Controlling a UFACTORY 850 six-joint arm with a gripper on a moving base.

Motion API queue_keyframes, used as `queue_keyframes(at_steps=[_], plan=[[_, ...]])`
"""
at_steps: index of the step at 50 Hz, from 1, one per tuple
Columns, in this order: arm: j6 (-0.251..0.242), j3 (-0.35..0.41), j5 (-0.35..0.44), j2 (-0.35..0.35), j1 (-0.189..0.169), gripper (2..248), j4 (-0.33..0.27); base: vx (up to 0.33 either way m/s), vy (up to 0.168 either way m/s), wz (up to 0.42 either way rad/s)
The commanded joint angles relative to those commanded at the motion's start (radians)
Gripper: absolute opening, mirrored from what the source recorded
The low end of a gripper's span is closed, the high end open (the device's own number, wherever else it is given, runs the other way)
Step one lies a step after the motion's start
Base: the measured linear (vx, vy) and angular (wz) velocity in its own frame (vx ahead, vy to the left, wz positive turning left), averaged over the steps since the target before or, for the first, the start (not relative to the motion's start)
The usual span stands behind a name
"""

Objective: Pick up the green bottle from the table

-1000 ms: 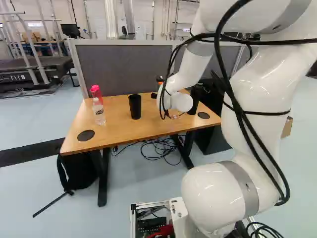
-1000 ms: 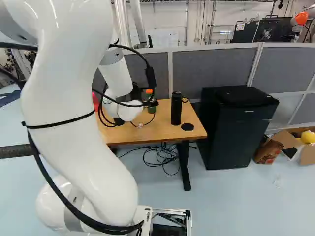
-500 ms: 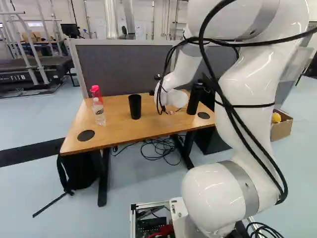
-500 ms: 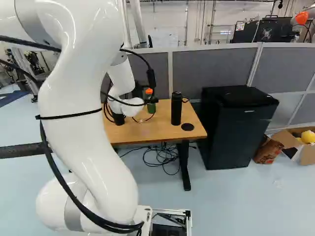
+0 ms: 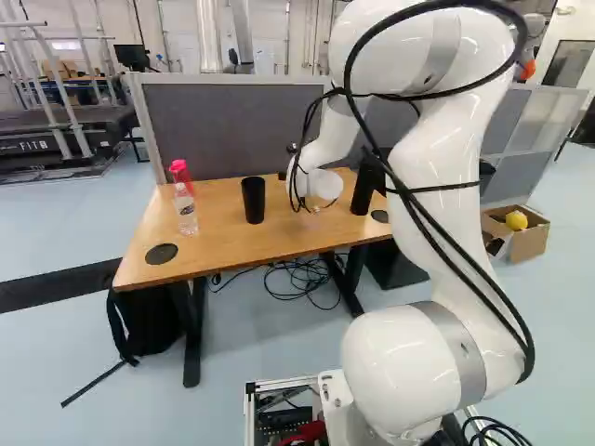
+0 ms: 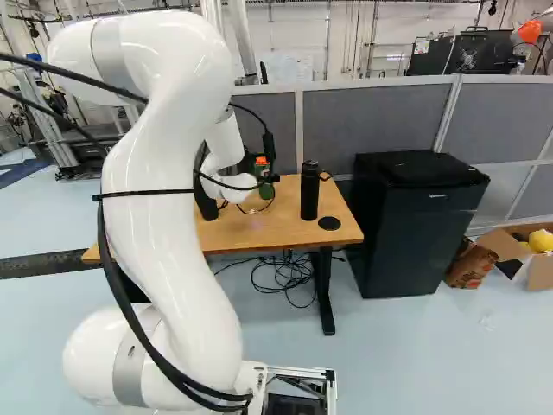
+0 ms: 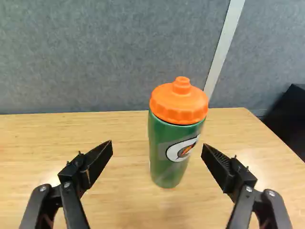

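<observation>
In the right base view a dark part of my gripper (image 6: 274, 178) shows beside the green bottle (image 6: 266, 188), past the white wrist. The wrist view has my gripper (image 7: 157, 144) with its black fingers wide apart and nothing held. Ahead of them the green bottle (image 7: 167, 155), with an orange lid and a white emblem, stands upright on the wooden table (image 7: 43, 157). It lies within the span of the fingers, nearer one of them, touching neither. The left base view hides the bottle behind the wrist.
A black tumbler (image 5: 254, 200), a clear bottle (image 5: 186, 212) and a red-capped bottle (image 5: 181, 174) stand left of the wrist in the left base view. Close on its other side is a black bottle (image 6: 309, 190). Grey partition (image 6: 371, 121) runs behind; a black cabinet (image 6: 419, 225) stands beside the table.
The arm has swung leftward in the left base view and rightward in the right base view, its wrist now farther out over the table. The bottle stands where it was; the base has not moved.
</observation>
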Motion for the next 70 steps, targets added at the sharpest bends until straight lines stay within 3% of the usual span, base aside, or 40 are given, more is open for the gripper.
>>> queue_keyframes(at_steps=[24,39,40,45,46,50,51,55,56,70], plan=[[0.0,-0.141,0.0,-0.148,-0.033,247,0.0,0.0,0.0,0.0],[0.0,-0.192,0.0,-0.188,-0.046,243,0.0,0.0,0.0,0.0],[0.0,-0.193,0.0,-0.189,-0.046,182,0.0,0.0,0.0,0.0],[0.0,-0.195,0.0,-0.19,-0.047,182,0.0,0.0,0.0,0.0],[0.0,-0.195,0.0,-0.19,-0.047,115,0.0,0.0,0.0,0.0],[0.0,-0.195,0.0,-0.19,-0.047,115,0.0,0.0,0.0,0.0],[0.0,-0.195,0.0,-0.19,-0.047,49,0.0,0.0,0.0,0.0],[0.0,-0.195,0.0,-0.19,-0.047,49,0.0,0.0,0.0,0.0],[0.0,-0.195,0.0,-0.19,-0.047,14,0.0,0.0,0.0,0.0],[0.0,-0.192,0.0,-0.186,-0.047,13,0.0,0.0,0.0,0.0]])
